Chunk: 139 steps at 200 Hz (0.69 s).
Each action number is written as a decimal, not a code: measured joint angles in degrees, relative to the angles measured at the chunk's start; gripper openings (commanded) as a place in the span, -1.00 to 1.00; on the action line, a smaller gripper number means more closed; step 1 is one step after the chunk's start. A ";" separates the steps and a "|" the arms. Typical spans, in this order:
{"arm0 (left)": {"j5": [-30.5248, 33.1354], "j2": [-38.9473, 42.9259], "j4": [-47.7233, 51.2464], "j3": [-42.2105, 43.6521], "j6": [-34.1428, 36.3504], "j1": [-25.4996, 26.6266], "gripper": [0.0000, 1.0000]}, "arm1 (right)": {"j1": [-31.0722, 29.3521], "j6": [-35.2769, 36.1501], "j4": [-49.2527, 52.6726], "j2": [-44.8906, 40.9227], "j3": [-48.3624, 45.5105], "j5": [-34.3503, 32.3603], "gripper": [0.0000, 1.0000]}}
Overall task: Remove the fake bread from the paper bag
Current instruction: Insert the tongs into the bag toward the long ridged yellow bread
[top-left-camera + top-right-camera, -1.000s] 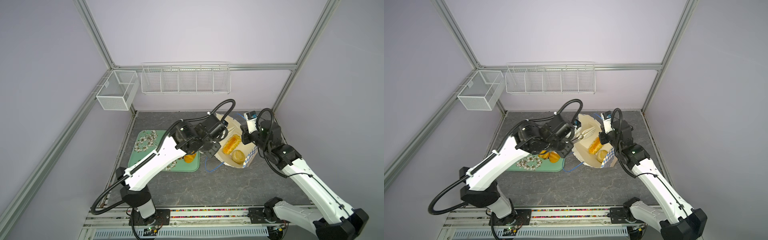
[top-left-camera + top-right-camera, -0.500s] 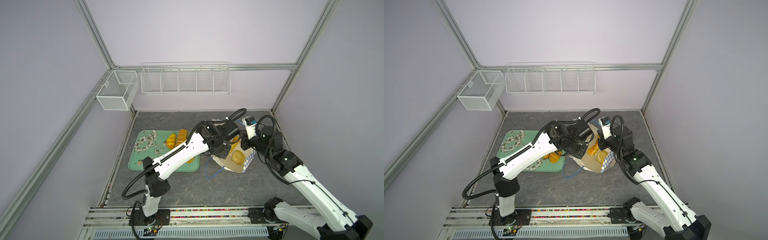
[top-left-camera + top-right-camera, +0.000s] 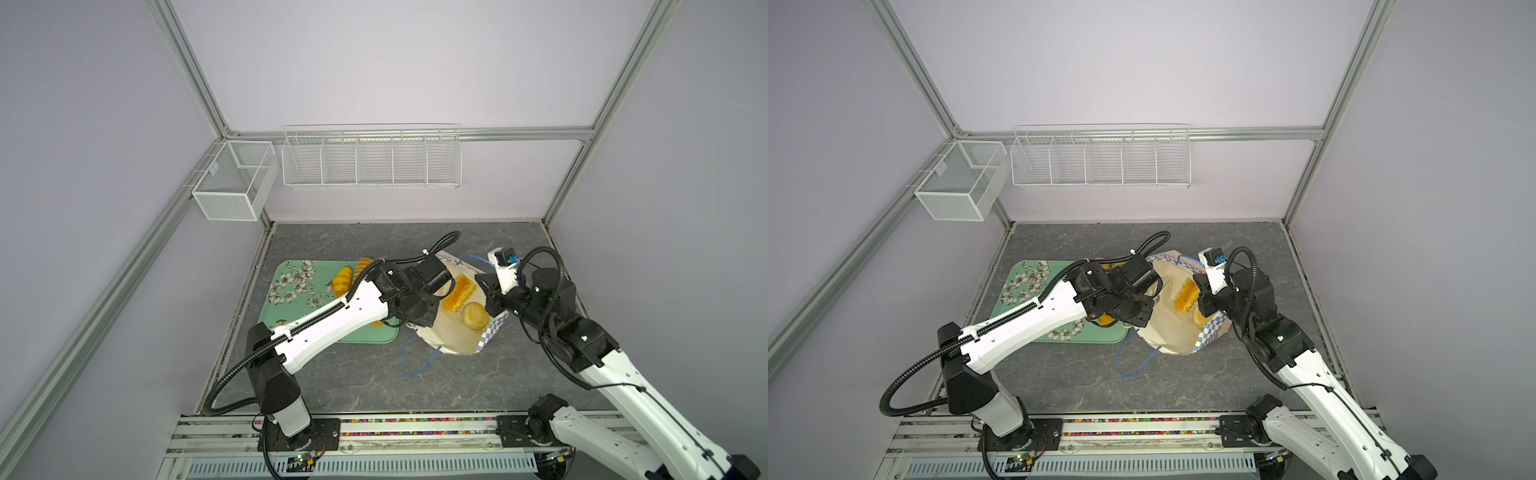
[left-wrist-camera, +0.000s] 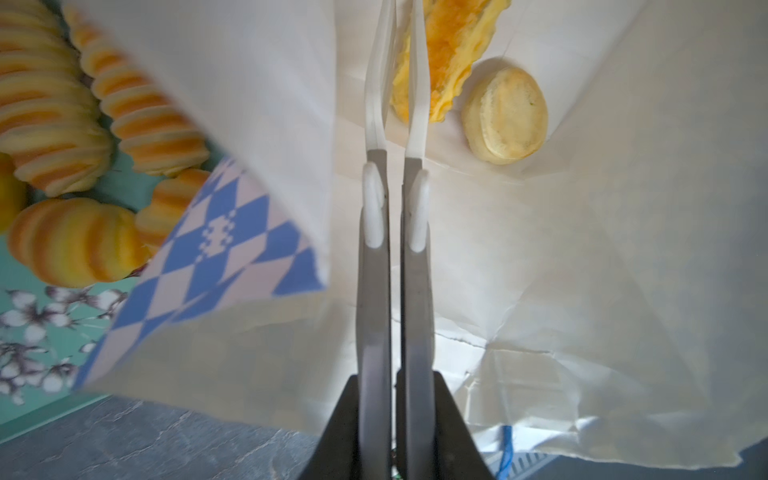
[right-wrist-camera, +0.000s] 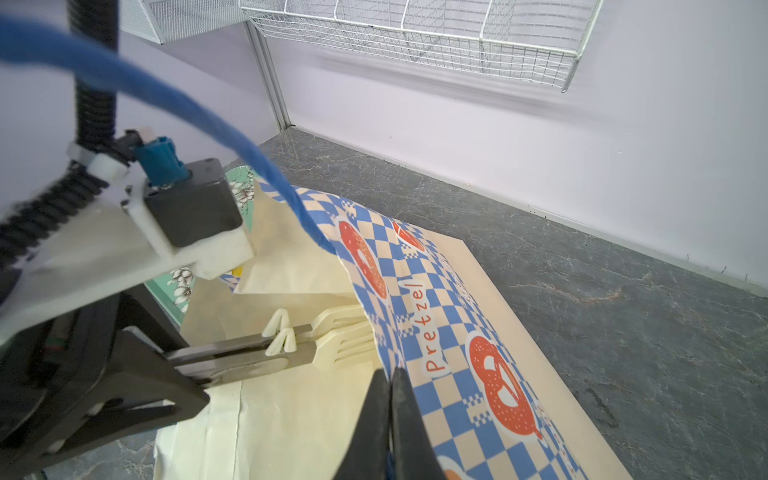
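The bag (image 3: pixel 453 341) lay on its side on the grey table (image 3: pixel 374 382), mouth wide open. Its blue-and-white checkered band carried the orange word "Pretzel" (image 5: pixel 430 328) among red pretzel pictures (image 5: pixel 503 390); no other writing was readable. The right gripper (image 5: pixel 390 382) was clamped on the checkered rim, beside a blue cord handle (image 5: pixel 174 104).

The left gripper (image 4: pixel 399 25) was inside the bag, jaws nearly closed with a pair of tongs between them. The tongs' tips were just short of a ribbed loaf (image 4: pixel 453 54). A round bun (image 4: pixel 505 116) lay beside that loaf. More bread (image 4: pixel 54 124) sat outside on the floral green tray (image 3: pixel 291 291) next to the bag.
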State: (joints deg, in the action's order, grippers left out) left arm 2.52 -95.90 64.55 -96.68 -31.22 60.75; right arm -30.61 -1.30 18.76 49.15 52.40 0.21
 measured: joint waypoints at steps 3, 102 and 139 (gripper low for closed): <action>-0.35 0.00 -0.50 0.00 0.02 0.09 -0.45 | 0.00 -0.07 0.11 0.02 0.11 0.11 -0.86; 2.43 -6.56 -4.72 -4.13 6.36 1.99 -0.31 | 0.02 -0.39 3.45 2.12 3.21 1.11 -0.86; 5.81 -6.73 -4.72 -4.04 8.90 1.92 -0.28 | 0.02 -0.44 3.48 2.78 3.91 1.11 -0.86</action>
State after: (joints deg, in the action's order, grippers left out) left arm 8.34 -102.63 59.83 -100.73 -22.33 62.67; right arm -30.59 -1.74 22.24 51.92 56.31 1.32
